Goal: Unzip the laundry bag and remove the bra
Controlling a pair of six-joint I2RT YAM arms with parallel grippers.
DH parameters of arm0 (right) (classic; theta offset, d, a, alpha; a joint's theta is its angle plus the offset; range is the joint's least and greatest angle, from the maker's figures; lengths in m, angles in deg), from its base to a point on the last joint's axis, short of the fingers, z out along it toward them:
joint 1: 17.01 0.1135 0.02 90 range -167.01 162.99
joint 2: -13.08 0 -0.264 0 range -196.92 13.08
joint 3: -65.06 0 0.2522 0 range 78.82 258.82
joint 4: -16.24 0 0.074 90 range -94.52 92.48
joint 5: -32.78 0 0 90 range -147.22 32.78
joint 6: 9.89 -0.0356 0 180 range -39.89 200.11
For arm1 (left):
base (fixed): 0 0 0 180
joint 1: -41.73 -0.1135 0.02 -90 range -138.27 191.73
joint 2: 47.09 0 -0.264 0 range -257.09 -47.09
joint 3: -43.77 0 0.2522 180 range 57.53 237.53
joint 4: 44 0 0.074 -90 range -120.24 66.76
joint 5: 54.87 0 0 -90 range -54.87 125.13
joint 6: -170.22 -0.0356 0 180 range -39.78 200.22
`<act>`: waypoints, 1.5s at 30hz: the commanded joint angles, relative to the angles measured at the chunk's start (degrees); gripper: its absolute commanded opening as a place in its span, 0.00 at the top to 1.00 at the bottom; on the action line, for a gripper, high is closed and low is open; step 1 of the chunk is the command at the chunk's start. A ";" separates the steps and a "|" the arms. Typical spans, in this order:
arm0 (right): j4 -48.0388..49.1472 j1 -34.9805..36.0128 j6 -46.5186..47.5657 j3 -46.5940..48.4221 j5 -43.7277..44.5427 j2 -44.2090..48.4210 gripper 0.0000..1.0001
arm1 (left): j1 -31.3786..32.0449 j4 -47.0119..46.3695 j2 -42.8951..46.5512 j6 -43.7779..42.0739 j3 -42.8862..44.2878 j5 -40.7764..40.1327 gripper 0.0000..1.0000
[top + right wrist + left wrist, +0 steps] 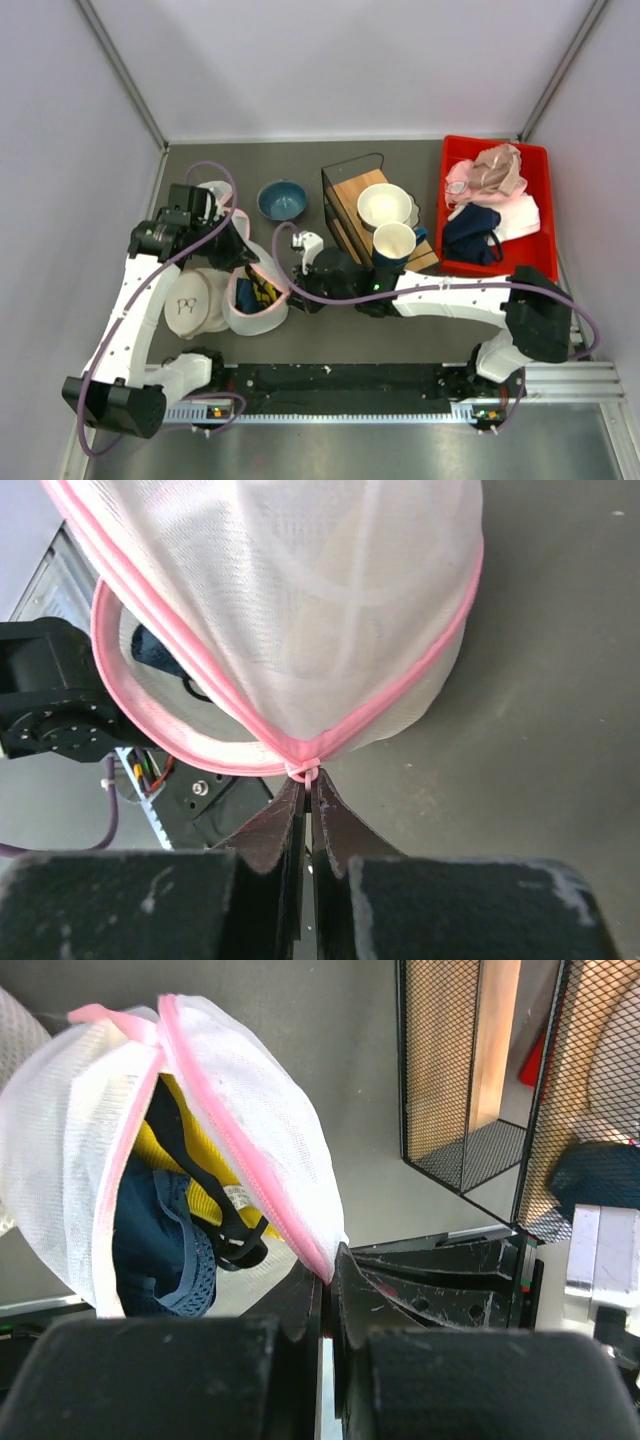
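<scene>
**meshfan:** Where's everything sitting right now? And how would you grab that stuff?

**zip_tie:** The laundry bag [250, 312] is left of centre in the top view. It's on the desk [350, 342] between the two arms, just beside a flatter white bag [190, 305]. The left hand [328, 1280] has its fingers pressed together on the pink zipper trim [205, 1100], low in the left wrist frame. The right hand [305, 790] is pinching the little knot where the two pink lines meet, bottom centre of its own view. The mouth gapes between them, so I'd call the zip mostly undone.

**meshfan:** And the bra?

**zip_tie:** The bra [195, 1160] is inside, showing through the gap at the left of the left wrist frame. You can see yellow padding with dark straps and navy fabric bunched below it.

**meshfan:** Handling-wise?

**zip_tie:** My guess is everything's light and floppy. The mesh has no stiffness, so it'll collapse and drag along if only one side is pinned. The trim is the firmest bit, so that's a good place to hold. The cups look spongy, so they'd spring back but should squash fine. I'd take a cup edge or a strap near where it joins. A loose strap probably just stretches and snags on the zipper teeth. One hand has to let go to reach in, and then the opening may sag shut.
</scene>
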 commanded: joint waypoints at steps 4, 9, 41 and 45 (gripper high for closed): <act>-2.54 -0.35 2.32 -5.14 4.30 4.50 1.00 | -0.75 -0.67 -4.99 -6.16 9.77 -0.87 1.00; -1.67 -1.93 5.22 -5.85 7.03 2.49 1.00 | -1.19 0.21 -5.52 -8.88 13.28 -0.78 1.00; -4.12 -5.98 18.14 -2.60 3.78 3.37 1.00 | -7.70 -8.48 2.74 -10.13 1.62 8.54 1.00; -4.47 -5.98 15.78 -1.02 2.02 1.79 1.00 | -7.70 -11.04 2.66 -8.19 -1.39 6.60 0.99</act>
